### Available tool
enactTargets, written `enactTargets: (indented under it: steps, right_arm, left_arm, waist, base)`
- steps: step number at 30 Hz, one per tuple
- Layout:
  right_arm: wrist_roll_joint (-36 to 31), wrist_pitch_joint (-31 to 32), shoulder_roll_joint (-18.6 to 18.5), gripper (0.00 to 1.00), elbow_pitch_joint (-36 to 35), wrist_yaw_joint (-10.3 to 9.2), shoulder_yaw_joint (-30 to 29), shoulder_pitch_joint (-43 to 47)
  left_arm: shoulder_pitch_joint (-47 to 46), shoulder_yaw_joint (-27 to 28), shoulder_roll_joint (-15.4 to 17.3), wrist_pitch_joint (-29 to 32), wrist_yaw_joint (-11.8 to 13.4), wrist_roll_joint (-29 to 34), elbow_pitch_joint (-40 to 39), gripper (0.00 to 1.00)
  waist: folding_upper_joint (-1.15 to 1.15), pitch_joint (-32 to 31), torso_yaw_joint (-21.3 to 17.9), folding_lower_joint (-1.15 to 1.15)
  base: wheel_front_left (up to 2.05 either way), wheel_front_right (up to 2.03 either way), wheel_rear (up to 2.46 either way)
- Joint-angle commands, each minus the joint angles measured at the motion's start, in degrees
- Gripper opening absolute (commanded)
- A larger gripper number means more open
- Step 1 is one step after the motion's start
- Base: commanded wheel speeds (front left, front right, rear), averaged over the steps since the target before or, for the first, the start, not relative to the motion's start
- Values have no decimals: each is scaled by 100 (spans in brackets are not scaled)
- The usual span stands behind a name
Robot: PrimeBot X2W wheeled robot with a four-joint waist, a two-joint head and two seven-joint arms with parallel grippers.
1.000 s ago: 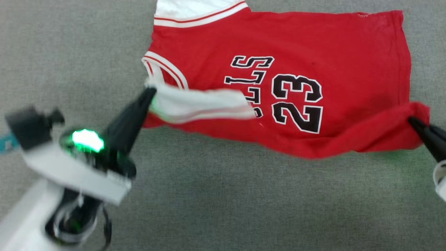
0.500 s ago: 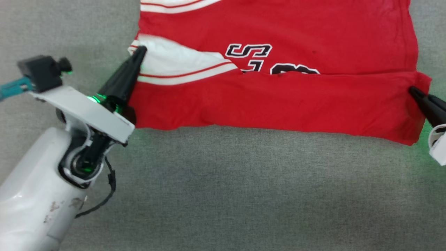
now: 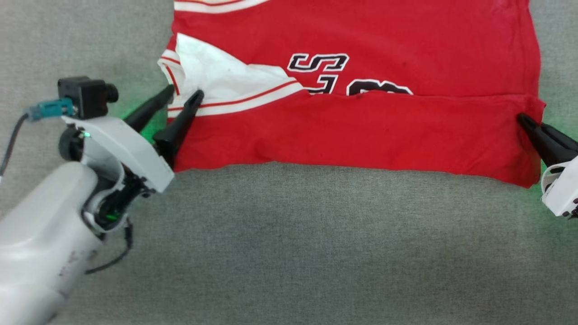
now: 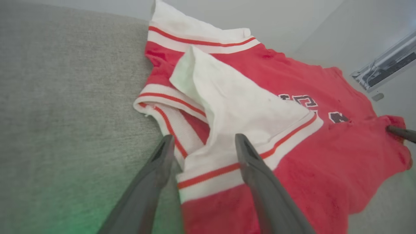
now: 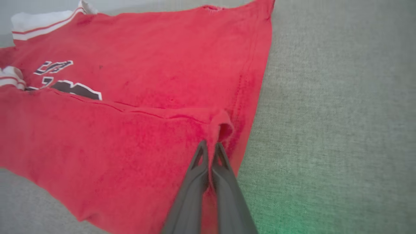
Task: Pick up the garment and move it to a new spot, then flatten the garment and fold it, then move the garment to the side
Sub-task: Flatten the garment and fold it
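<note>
on the garment (image 3: pixel 361 131), folded on the grey desk (image 3: pixel 316 248), i read only an 's'. left gripper (image 3: pixel 184 91) spread astride its striped trim (image 4: pixel 211 172); right gripper (image 3: pixel 523 120) pinching its red corner (image 5: pixel 224 125).

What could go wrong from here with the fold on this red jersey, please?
1. The left pincer stands open astride the jersey's striped trim; withdrawing could snag it and drag the folded flap back.
2. The right pincer is shut on the bunched hem corner; pulling now, with the other end free, may skew the fold.
</note>
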Motion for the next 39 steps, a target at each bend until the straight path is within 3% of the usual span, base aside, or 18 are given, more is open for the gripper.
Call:
enactTargets:
  steps: [1,8,13,15,23,28,29,30,31,32,39]
  right_arm:
    - [-69,-73,-21,100,-6,-8,0,40]
    - [-52,-219,-82,100,-88,-8,-107,169]
    - [-71,-191,-57,100,-116,-8,-121,239]
    - [-67,-189,-17,100,-141,-8,-92,212]
    - [-8,-239,77,100,-216,-8,100,53]
    - [8,-284,75,100,-240,-8,154,-54]
    - [9,-286,61,100,-243,-8,156,-63]
    - [5,-280,40,100,-259,-8,158,-73]
    - [-2,-263,13,100,-270,-8,156,-77]
    - [-13,-230,-14,100,-283,-8,168,-77]
    - [-41,762,-508,100,-483,-8,545,-109]
  left_arm:
    - [-133,-83,131,94,5,83,31,100]
    - [-660,-550,720,1444,22,188,-279,100]
    - [-846,-841,1046,3409,422,-436,-918,100]
    - [-927,-831,1168,3934,657,-698,-1213,100]
    - [-739,-899,1254,4665,1162,-1179,-1394,100]
    - [-526,-978,1102,4745,1112,-1372,-1061,100]
    - [-486,-987,1069,4765,1083,-1429,-1013,94]
    - [-443,-986,1021,4776,1047,-1481,-983,46]
    - [-406,-975,976,4789,1000,-1556,-964,7]
    - [-380,-974,946,4798,977,-1605,-962,0]
    - [-453,-949,885,4684,801,-1523,-1025,0]
  waist:
    - [0,-142,22,0]
    - [0,-456,134,0]
    - [0,-544,159,0]
    - [0,-513,132,0]
    - [0,-252,-171,0]
    - [0,-144,-337,0]
    - [0,-139,-351,0]
    - [0,-137,-362,0]
    - [0,-137,-367,0]
    - [0,-140,-369,0]
    - [0,-173,-270,0]
  base:
    - [0,0,0]
    - [0,0,0]
    - [0,0,0]
    - [0,0,0]
    - [0,0,0]
    - [0,0,0]
    - [0,0,0]
    - [0,0,0]
    - [0,0,0]
    - [0,0,0]
    - [0,0,0]
